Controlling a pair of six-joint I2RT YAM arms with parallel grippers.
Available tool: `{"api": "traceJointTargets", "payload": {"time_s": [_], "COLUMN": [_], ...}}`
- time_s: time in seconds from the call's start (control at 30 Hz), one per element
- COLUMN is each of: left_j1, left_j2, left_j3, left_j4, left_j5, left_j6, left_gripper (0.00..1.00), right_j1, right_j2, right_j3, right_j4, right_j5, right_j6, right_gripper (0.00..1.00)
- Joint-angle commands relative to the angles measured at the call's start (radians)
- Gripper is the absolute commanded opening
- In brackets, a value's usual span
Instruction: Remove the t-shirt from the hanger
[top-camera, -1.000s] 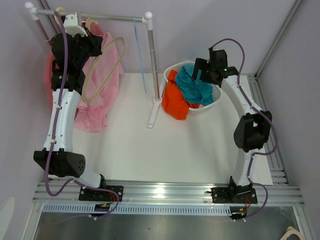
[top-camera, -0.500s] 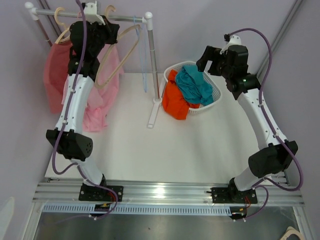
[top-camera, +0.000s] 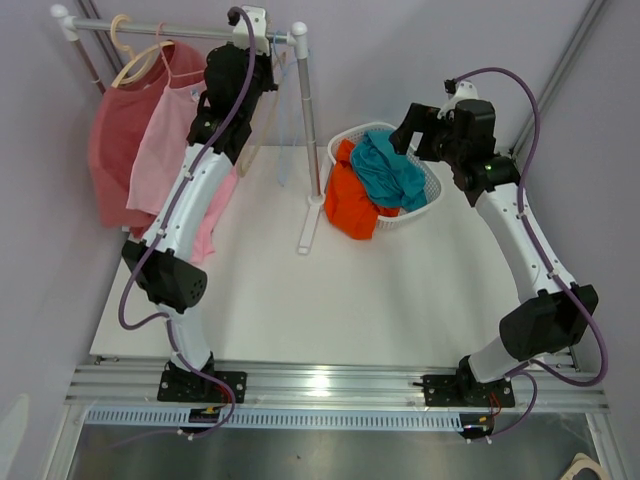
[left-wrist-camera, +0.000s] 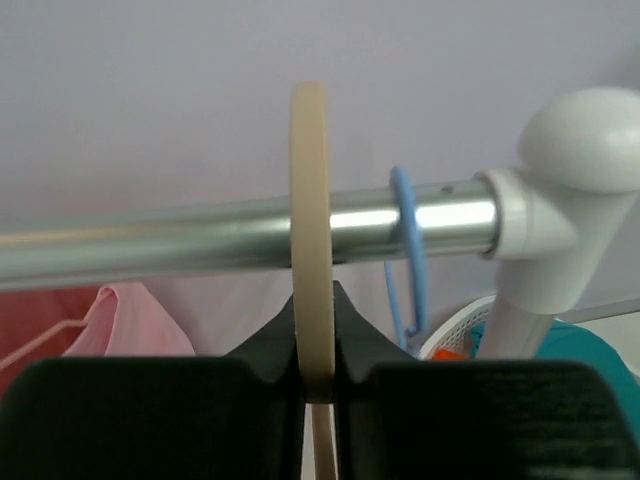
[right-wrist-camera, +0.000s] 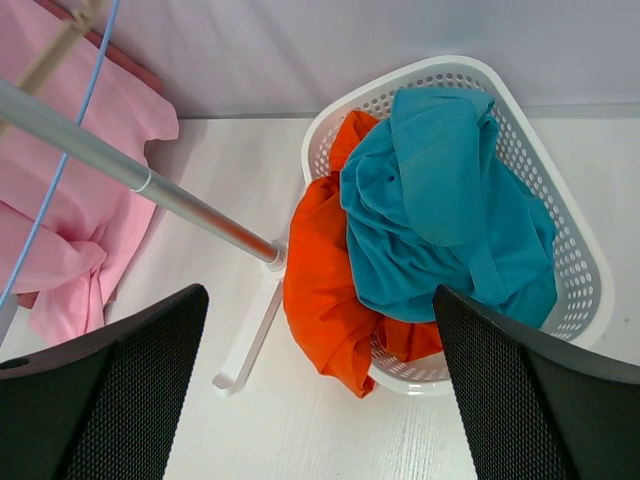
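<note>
The left jaws are shut tight on the hook of a cream hanger (left-wrist-camera: 310, 200), just under the silver rail (left-wrist-camera: 150, 240). The hook goes up and over the rail, and its thin edge faces the camera, so its flat side lies across the rail. A blue hanger (left-wrist-camera: 408, 250) hangs just beside it, between it and the white knob (left-wrist-camera: 585, 140) at the rail's end. The pink t-shirt (top-camera: 170, 135) hangs straight down from its own hanger further left along the rail, with a red t-shirt (top-camera: 110, 150) next to it. So I think the next reach goes left along the rail, and the left arm (top-camera: 190, 195) is much nearer. The right jaws are wide open with nothing in them, up over the white basket (right-wrist-camera: 450, 68), which holds a teal shirt (right-wrist-camera: 440, 200) and an orange shirt (right-wrist-camera: 320, 300). The rail's post (top-camera: 308, 130) stands between the basket and the hanging shirts.
</note>
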Motion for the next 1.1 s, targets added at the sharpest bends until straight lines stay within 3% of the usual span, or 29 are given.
{"api": "traceJointTargets", "payload": {"time_s": [0.0, 0.13, 0.17, 0.27, 0.33, 0.37, 0.47, 0.57, 0.7, 0.8, 0.87, 1.07], "left_j1": [0.017, 0.029, 0.031, 0.043, 0.058, 0.066, 0.106, 0.144, 0.188, 0.315, 0.431, 0.517], "left_j2": [-0.044, -0.102, -0.126, -0.180, -0.217, -0.279, -0.405, -0.547, -0.636, -0.680, -0.699, -0.604], "left_j3": [-0.049, -0.118, -0.144, -0.185, -0.224, -0.265, -0.400, -0.544, -0.617, -0.705, -0.812, -0.763], "left_j4": [0.049, 0.066, 0.067, 0.062, 0.059, 0.069, 0.115, 0.128, 0.104, 0.151, 0.269, 0.248], "left_j5": [-0.065, -0.039, -0.033, -0.016, -0.012, 0.019, 0.123, 0.149, 0.183, 0.323, 0.399, 0.415], "left_j6": [0.029, 0.010, 0.007, 0.006, -0.001, -0.013, -0.051, -0.067, -0.015, -0.069, -0.152, -0.139], "left_gripper": [0.17, 0.26, 0.41, 0.69, 0.77, 0.85, 0.95, 1.00, 1.00, 0.99, 0.99, 1.00], "right_j1": [-0.003, -0.003, -0.003, -0.002, 0.000, 0.001, 0.006, 0.018, 0.035, 0.052, 0.057, 0.055], "right_j2": [-0.049, -0.059, -0.063, -0.074, -0.074, -0.073, -0.066, -0.063, -0.050, -0.040, -0.030, -0.008], "right_j3": [-0.010, -0.023, -0.030, -0.042, -0.041, -0.041, -0.036, -0.041, -0.035, -0.030, -0.027, -0.009], "right_j4": [0.052, 0.056, 0.057, 0.066, 0.066, 0.065, 0.059, 0.068, 0.083, 0.086, 0.094, 0.097], "right_j5": [-0.038, -0.046, -0.049, -0.057, -0.064, -0.072, -0.083, -0.087, -0.113, -0.129, -0.141, -0.158], "right_j6": [0.014, 0.019, 0.025, 0.031, 0.034, 0.034, 0.039, 0.046, 0.058, 0.054, 0.061, 0.045], "right_gripper": [0.99, 1.00, 0.99, 0.99, 1.00, 0.99, 0.99, 0.99, 0.99, 0.99, 0.99, 0.99]}}
